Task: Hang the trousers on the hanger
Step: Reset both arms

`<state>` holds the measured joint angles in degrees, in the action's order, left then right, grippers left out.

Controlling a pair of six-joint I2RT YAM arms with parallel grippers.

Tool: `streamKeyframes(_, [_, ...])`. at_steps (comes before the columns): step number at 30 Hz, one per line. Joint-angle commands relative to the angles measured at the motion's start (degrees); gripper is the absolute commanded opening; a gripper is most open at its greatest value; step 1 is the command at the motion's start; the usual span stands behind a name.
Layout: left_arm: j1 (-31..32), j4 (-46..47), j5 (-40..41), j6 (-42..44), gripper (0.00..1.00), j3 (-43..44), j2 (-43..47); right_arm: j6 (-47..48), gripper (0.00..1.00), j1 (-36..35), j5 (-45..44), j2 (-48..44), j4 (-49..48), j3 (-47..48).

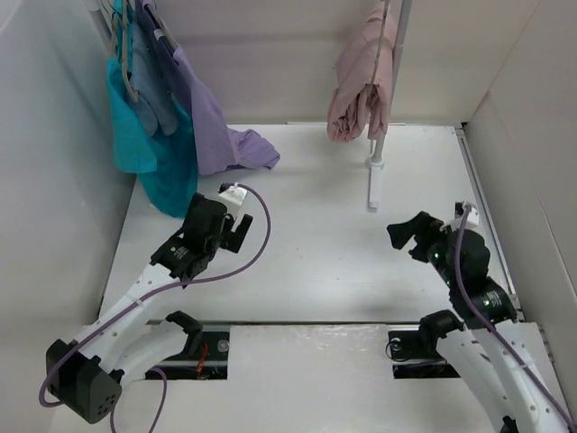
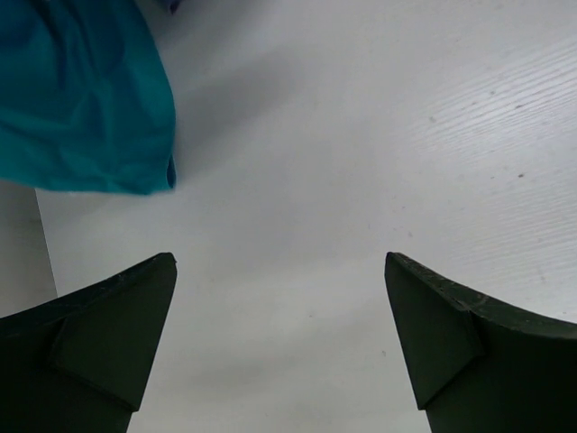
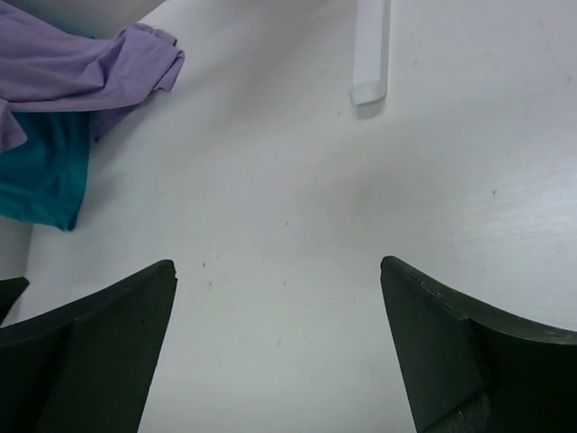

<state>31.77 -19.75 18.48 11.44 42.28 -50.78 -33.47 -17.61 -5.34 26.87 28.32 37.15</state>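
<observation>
Trousers (image 1: 362, 86), dusty pink and wrinkled, hang bunched and folded at the far side of the table (image 1: 315, 253), right of centre, against the upright pole of a white stand (image 1: 391, 99). Their lower end hangs above the tabletop. The stand's foot (image 1: 373, 188) rests on the table just below and in front of them. Whether a hanger carries them cannot be told; the cloth covers whatever they hang from.

The left gripper (image 1: 238, 233) sits over the left-centre of the table, well apart from the trousers, which are far off to its right and toward the back. Its jaws stand spread with nothing between them. The left wrist view confirms this: both fingers (image 2: 108, 334) are wide apart over bare white tabletop.

The right gripper (image 1: 406, 236) is on the right side, nearer the arm bases than the stand's foot and well short of the trousers. Its jaws are likewise spread and empty, with only tabletop between the fingers (image 3: 451, 334) in the right wrist view.

At the far left corner a teal garment (image 1: 149, 153), a blue-grey garment (image 1: 162, 104) and a lavender garment (image 1: 216, 131) hang together. The lavender one trails onto the table.
</observation>
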Motion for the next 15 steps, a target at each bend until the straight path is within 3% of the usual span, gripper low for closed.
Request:
streamKeyframes(1, [-3.3,3.8,0.6,-2.7,1.00,-3.2,2.4,-12.1,1.00,0.3,0.6,-7.7,-0.9,-3.6])
streamKeyframes(5, [-6.5,5.2,-0.9,-2.7,1.00,-3.2,2.4,-15.0,1.00,0.3,0.6,-12.6,1.0,-6.5])
streamKeyframes(15, [-14.5,5.2,-4.4,-0.4,1.00,-4.0,2.9,-16.1,1.00,0.3,-1.1,-8.2,5.3,-6.5])
